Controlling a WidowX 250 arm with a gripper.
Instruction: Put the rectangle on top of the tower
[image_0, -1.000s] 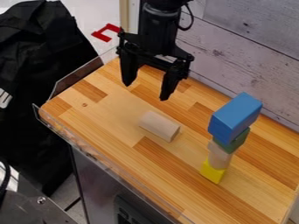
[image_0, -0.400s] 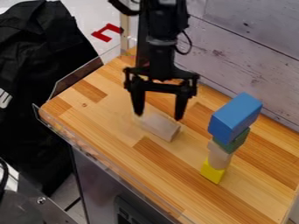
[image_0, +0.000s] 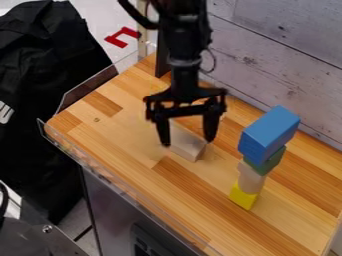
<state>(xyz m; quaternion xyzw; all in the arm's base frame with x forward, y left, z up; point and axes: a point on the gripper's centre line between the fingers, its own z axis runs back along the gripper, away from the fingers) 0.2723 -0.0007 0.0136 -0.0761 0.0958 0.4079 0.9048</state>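
Two black fingers (image_0: 211, 127), spread wide and gripping nothing, on the gripper (image_0: 188, 143) of a robot arm (image_0: 186, 75) entering from twelve o'clock. Near the centre of the view, a plain wood block (image_0: 188, 148), probably the rectangle, lying on the wooden counter (image_0: 294, 215), long side running roughly from ten o'clock to four. Now lower than in both earlier views, and closer to the block: one fingertip toward nine o'clock of it, the other toward three. No clear sign of touching; depth around the block impossible to tell.

At four o'clock, apart from the gripper, a standing tower, unchanged. From bottom to top: a yellow block (image_0: 243, 196), a pale wood piece (image_0: 251, 179), a green block (image_0: 267, 162) and a large blue block (image_0: 269, 132).

For the task, likely still at the approach, with lining up for a grasp nearly done. Next, probably down a little, then a squeeze, then a high lift. Later, a gentle release needed, with real risk of toppling so narrow a stack.
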